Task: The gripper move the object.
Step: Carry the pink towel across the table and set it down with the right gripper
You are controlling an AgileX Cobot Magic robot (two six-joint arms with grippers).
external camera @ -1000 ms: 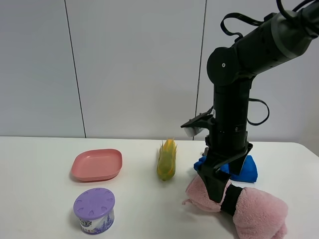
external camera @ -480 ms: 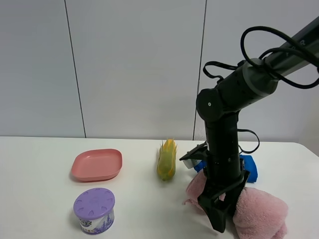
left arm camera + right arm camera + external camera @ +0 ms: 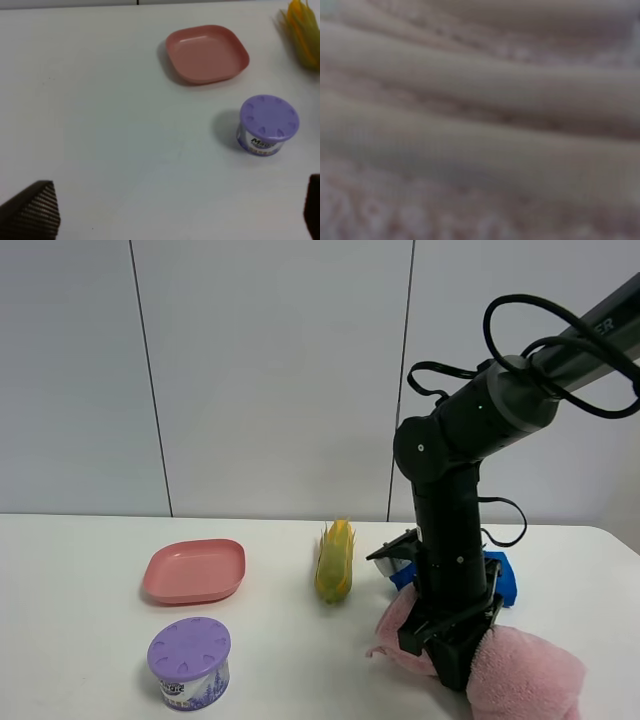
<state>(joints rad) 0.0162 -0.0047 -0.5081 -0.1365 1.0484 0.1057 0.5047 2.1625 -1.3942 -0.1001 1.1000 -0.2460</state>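
Right end effector (image 3: 455, 668) deep in pink towel (image 3: 530, 682), grip unclear; purple tub (image 3: 189, 662) lidded.

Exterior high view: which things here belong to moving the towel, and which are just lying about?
In the job:
right gripper, down on the towel
pink rolled towel

Lying about:
pink plate
purple-lidded tub
yellow corn
blue cloth, behind the towel
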